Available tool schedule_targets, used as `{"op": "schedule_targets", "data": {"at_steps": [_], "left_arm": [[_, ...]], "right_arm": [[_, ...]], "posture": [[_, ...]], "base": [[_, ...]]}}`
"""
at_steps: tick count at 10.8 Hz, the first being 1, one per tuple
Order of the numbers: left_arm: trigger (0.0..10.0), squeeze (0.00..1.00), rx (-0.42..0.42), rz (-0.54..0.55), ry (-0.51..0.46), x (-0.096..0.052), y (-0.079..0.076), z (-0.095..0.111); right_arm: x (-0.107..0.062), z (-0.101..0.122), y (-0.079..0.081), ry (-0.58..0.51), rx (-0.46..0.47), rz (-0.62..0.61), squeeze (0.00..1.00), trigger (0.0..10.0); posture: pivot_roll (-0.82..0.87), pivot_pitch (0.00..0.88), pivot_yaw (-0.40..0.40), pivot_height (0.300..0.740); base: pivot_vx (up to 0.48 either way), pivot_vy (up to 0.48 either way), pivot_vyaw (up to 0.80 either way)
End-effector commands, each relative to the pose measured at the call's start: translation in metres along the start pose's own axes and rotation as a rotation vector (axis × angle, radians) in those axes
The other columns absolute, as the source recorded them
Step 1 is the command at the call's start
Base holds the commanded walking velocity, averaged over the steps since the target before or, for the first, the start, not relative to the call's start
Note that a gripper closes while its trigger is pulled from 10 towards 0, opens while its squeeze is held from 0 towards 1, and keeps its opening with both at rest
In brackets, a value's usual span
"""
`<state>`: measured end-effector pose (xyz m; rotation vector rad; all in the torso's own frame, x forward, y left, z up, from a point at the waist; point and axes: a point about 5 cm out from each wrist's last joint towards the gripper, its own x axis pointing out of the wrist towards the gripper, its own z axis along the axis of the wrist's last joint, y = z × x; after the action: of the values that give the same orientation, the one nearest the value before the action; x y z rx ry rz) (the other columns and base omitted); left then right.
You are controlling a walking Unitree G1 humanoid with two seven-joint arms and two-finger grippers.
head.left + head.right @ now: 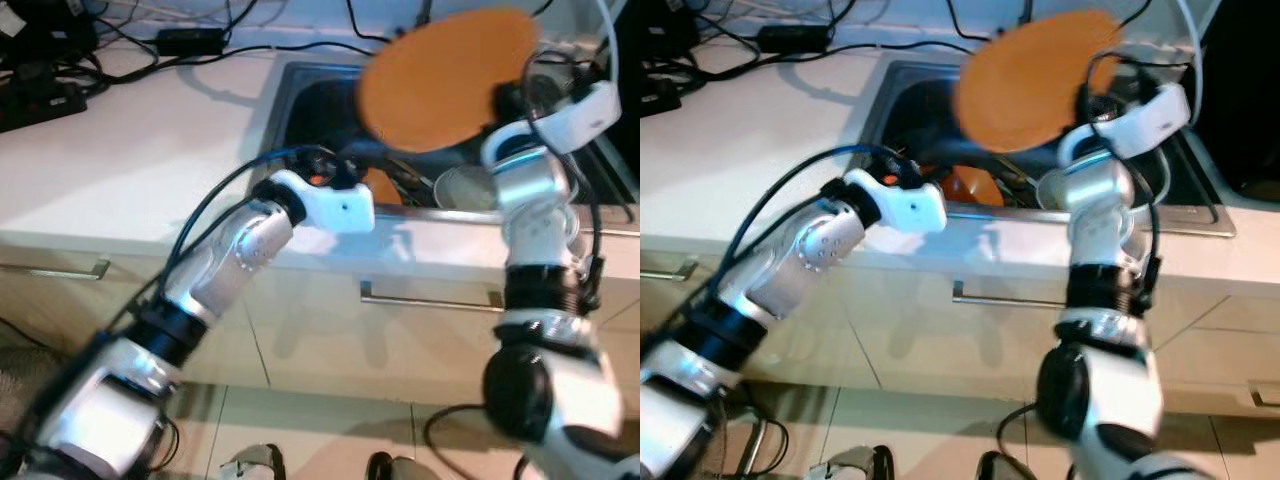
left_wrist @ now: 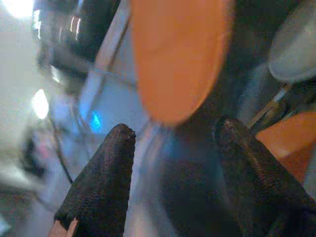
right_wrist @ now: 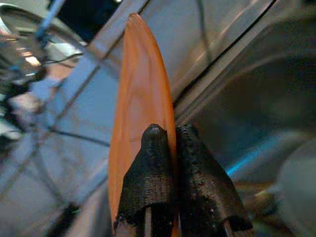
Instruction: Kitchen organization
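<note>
- Left eye view: white countertop (image 1: 130, 160) runs across the frame; steel sink (image 1: 300, 90) is set into it, dark inside, holding a glass cup (image 1: 465, 188) and another orange dish (image 1: 380, 185).
- Orange plate (image 1: 445, 75) is lifted above the sink, its face tilted toward the camera and its rim held at the robot's right side.
- Right gripper (image 3: 168, 143) has its fingers pressed together on the plate's rim; the right wrist view shows the plate edge-on, its long axis running away from the fingertips.
- Left gripper (image 2: 173, 143) hovers at the sink's front edge, fingers spread and holding nothing; the plate lies above and ahead of it.
- Judgement: the right arm alone controls the plate; the left is nearer the dishes in the sink.
</note>
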<state>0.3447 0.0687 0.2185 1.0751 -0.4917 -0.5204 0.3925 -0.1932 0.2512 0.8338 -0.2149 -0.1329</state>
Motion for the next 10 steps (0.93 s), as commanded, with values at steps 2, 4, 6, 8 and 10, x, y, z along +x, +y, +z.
{"op": "schedule_targets", "data": {"at_steps": [2,4,6,8,10], "left_arm": [[10.0,0.00,-0.314,0.050,0.113,-0.003,0.003,-0.013],[10.0,0.00,-0.597,0.094,0.160,-0.005,0.001,-0.017],[10.0,0.00,-0.839,0.048,0.166,-0.004,0.002,-0.011],[10.0,0.00,-0.984,0.023,0.203,-0.007,-0.005,-0.006],[10.0,0.00,-1.042,-0.031,0.261,-0.010,-0.014,-0.005]], "right_arm": [[0.011,0.005,0.009,-0.047,-0.165,0.043,0.00,10.0],[0.014,-0.008,0.010,-0.011,-0.304,0.075,0.00,10.0],[0.015,-0.030,0.005,0.069,-0.454,0.088,0.00,10.0],[0.016,-0.040,0.005,0.104,-0.520,0.108,0.00,10.0],[0.016,-0.046,0.002,0.147,-0.588,0.110,0.00,10.0]], "posture": [[0.11,0.078,0.004,0.740],[0.11,0.075,0.003,0.740],[0.12,0.075,0.000,0.740],[0.12,0.075,0.002,0.740],[0.13,0.073,-0.001,0.740]], "base": [[0.000,0.000,0.00],[0.000,0.000,0.00],[0.000,0.000,0.00],[0.000,0.000,0.00],[0.000,0.000,0.00]]}}
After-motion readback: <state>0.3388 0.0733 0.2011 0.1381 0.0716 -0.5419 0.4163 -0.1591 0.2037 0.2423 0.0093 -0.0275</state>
